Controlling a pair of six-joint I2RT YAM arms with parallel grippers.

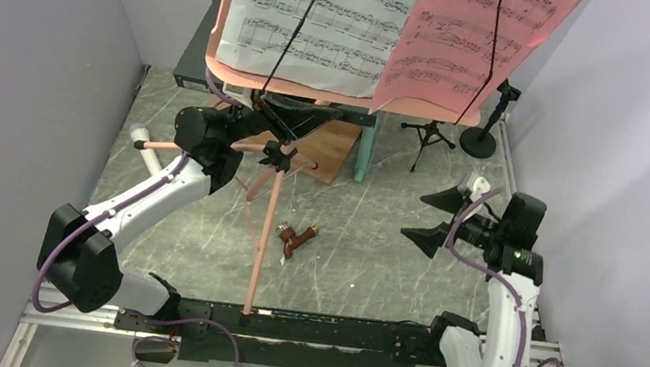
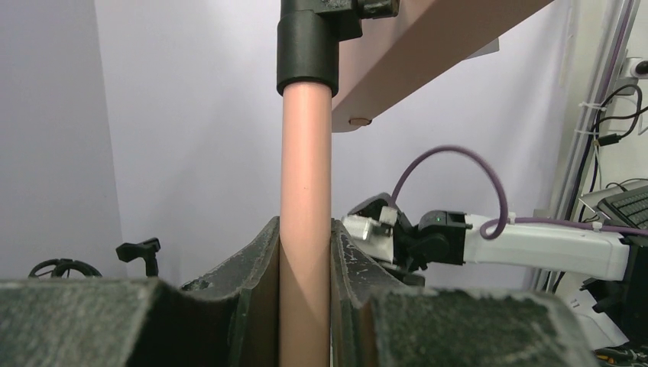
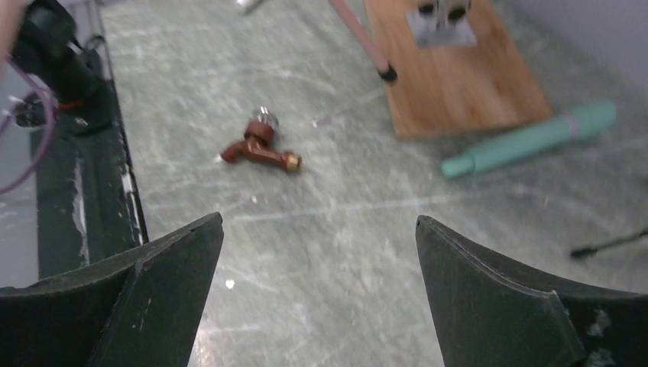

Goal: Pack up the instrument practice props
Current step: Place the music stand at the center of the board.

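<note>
Two grippers over the marbled bench. Left gripper [image 2: 306, 256]: jaws narrow, clamped on the pink pole [image 2: 306, 168] of the music stand, just below its black collar [image 2: 307, 46]. Stand at mid-bench, one tripod leg [image 1: 264, 242] reaching the near edge; white page [image 1: 323, 22] and pink page [image 1: 473, 42] on its desk. Right gripper [image 1: 419, 217]: jaws wide, empty, near the right edge. Mint microphone [image 3: 535, 138] flat beside a wooden board [image 3: 458, 76]; black mic mounts [image 1: 481, 139] toward the far right corner.

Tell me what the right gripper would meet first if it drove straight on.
Can't be sure: the open right gripper is aiming between the brown piece and the mint microphone. Depth is unclear, so what it would meet first can't be told.
</note>
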